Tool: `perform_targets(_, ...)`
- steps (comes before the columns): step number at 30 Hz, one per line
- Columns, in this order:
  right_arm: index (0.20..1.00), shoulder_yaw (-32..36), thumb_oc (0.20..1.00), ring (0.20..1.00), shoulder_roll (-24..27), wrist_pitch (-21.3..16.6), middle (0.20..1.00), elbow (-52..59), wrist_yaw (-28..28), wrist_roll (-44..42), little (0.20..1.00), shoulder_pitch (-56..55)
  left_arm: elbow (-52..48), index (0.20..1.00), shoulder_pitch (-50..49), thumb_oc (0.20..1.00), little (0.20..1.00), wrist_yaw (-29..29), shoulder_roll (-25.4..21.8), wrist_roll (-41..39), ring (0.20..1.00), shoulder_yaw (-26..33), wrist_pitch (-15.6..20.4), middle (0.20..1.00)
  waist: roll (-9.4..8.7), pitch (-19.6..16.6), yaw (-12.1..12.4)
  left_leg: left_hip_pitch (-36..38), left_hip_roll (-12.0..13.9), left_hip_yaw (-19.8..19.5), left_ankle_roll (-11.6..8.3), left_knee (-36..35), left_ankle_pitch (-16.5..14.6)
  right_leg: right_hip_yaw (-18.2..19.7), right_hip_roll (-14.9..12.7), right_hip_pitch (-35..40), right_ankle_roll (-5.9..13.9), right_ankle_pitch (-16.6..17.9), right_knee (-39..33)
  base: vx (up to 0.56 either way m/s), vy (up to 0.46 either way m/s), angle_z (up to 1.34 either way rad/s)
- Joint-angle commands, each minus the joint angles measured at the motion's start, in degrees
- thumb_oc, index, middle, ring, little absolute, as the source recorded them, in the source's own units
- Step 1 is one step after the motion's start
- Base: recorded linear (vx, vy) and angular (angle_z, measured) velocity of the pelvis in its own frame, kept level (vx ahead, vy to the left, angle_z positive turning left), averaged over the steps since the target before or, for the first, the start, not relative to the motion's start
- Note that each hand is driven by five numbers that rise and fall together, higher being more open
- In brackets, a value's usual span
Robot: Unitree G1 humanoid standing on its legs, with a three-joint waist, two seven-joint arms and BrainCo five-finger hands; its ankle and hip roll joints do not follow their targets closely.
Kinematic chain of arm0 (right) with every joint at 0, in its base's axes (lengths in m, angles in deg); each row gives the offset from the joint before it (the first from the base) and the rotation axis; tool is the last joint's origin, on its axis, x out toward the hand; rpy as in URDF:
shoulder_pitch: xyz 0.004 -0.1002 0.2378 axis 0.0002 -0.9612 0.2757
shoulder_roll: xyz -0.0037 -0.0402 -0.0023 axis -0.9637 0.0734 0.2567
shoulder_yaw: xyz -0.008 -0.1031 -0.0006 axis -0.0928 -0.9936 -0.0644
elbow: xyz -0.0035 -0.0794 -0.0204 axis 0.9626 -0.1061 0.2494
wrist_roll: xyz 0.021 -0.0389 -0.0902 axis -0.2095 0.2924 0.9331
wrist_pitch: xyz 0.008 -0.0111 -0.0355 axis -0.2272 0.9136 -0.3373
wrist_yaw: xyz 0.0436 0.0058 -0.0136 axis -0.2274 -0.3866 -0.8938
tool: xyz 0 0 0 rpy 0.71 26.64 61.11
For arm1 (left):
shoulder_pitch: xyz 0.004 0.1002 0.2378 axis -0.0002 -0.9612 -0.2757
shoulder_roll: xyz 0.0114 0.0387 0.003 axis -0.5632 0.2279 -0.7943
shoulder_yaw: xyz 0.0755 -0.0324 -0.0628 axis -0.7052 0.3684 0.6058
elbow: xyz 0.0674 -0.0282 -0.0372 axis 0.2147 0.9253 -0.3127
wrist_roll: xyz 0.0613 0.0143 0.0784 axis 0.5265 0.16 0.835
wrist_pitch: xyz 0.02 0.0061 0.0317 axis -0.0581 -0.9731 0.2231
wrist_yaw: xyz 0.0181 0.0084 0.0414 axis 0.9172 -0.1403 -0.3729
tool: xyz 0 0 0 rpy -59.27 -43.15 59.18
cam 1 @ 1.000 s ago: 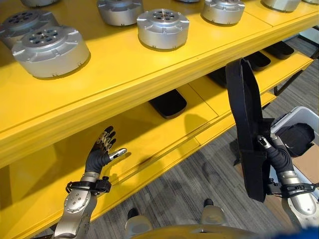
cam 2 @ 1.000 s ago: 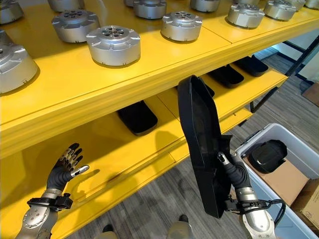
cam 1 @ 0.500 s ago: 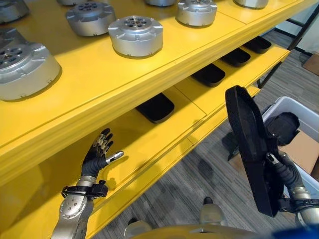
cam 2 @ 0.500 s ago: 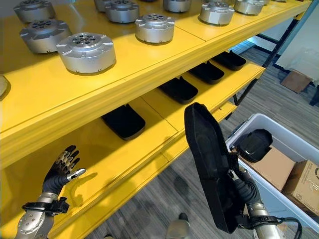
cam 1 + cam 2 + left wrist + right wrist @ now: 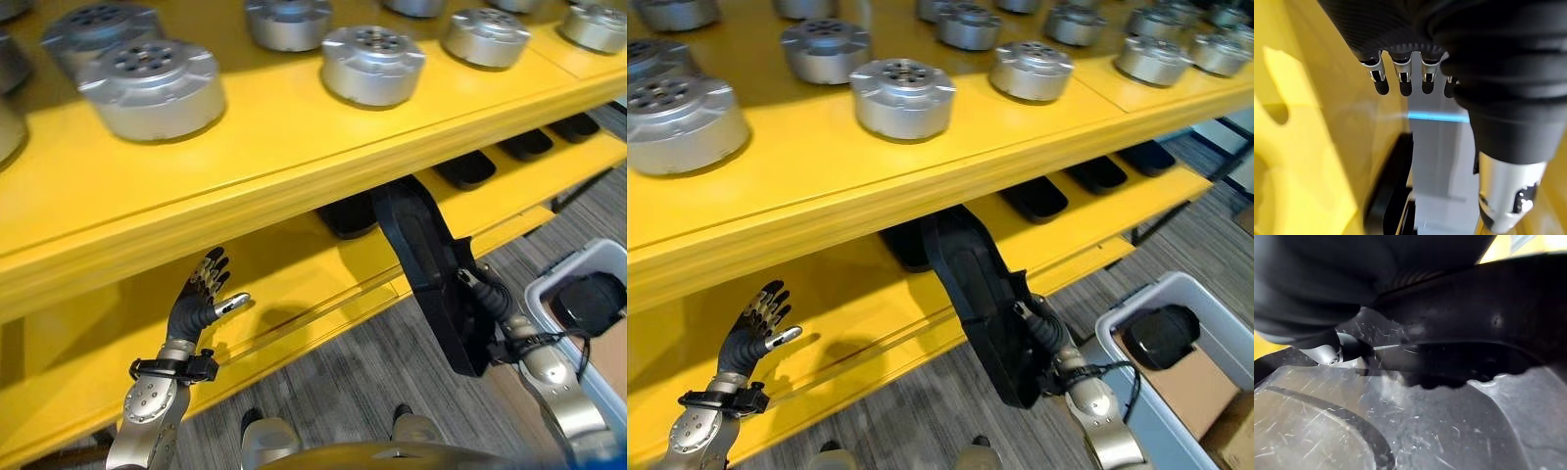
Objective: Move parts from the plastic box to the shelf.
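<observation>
Left eye view: the right hand (image 5: 487, 297), fingers curled round the rim of a long black tray (image 5: 431, 269), now has the part's far end tipped in under the upper shelf (image 5: 294, 186), at the lip of the lower shelf (image 5: 323, 284); a second ago it stood upright, clear of the rack. Placement looks close, though whether the tip rests on the shelf cannot be told. The left hand (image 5: 201, 299) stays spread, holding nothing, just in front of the lower shelf. More black trays (image 5: 1034, 199) already line it; another part (image 5: 1161, 336) waits in the plastic box (image 5: 1117, 338).
</observation>
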Motion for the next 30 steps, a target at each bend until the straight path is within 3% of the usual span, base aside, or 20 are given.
perform_targets(1,0.2,-0.3,0.2,0.2,-0.4,-2.5,0.2,0.4,3.0,-0.7,0.2,4.4,-2.3,1.0,1.0,1.0,1.0,-1.7,-2.4,2.2,1.0,2.5,2.7,1.0,-1.3,-1.4,0.3,-2.2,-0.2,-0.7,3.6,4.7,-0.9,1.3,-1.9,-5.0,-1.1,1.0,8.5,-0.03,-0.038,0.52)
perform_targets(2,0.2,-1.8,0.2,0.2,-1.6,-2.6,0.2,1.4,3.8,-1.0,0.2,7.0,-2.4,1.0,1.8,1.0,1.0,-2.6,-2.7,2.3,1.0,2.7,2.7,1.0,-1.53,-0.9,2.0,-3.8,-0.6,-2.4,3.57,5.0,-0.5,-0.3,-2.4,-4.9,-1.27,0.8,9.0,-0.02,-0.032,0.43)
perform_targets(18,0.2,-7.6,0.2,0.2,-11.6,-2.9,0.2,-4.6,10.9,-6.1,0.2,21.6,-2.3,1.0,5.5,1.0,1.0,-5.0,-4.7,1.7,1.0,-0.5,1.3,1.0,-1.61,-2.9,10.0,-11.8,-4.9,-12.3,4.21,4.6,1.7,-10.8,-4.9,-2.7,-1.41,1.1,8.5,0.01,0.001,0.44)
perform_targets(24,0.2,-9.3,0.2,0.2,-17.1,-2.6,0.2,-13.2,15.8,-7.9,0.2,31.2,-2.1,1.0,7.4,1.0,1.0,-5.8,-6.3,0.2,1.0,-2.5,1.0,1.0,-0.96,-2.2,12.9,-13.8,-6.4,-13.6,4.63,6.7,1.4,-11.4,-5.5,-3.2,-1.45,0.9,9.5,0.0,0.027,0.12)
perform_targets(28,0.2,-9.9,0.2,0.2,-18.4,-2.5,0.2,-15.7,17.3,-7.7,0.2,34.3,-2.1,1.0,8.6,1.0,1.0,-6.1,-6.7,-0.4,1.0,-3.6,0.9,1.0,-0.61,-1.3,13.4,-14.7,-6.7,-13.8,4.71,8.4,0.8,-10.9,-5.9,-3.9,-1.52,0.5,10.8,-0.04,0.022,0.03)
perform_targets(30,0.2,-9.8,0.2,0.2,-19.9,-2.5,0.2,-19.4,19.1,-9.5,0.2,39.1,-2.0,1.0,10.6,1.0,1.0,-6.4,-7.3,-1.3,1.0,-5.9,1.0,1.0,0.63,1.1,13.9,-17.5,-7.5,-13.9,4.75,13.5,-0.5,-9.7,-6.8,-6.2,-1.92,-0.9,14.9,-0.16,0.083,0.04)
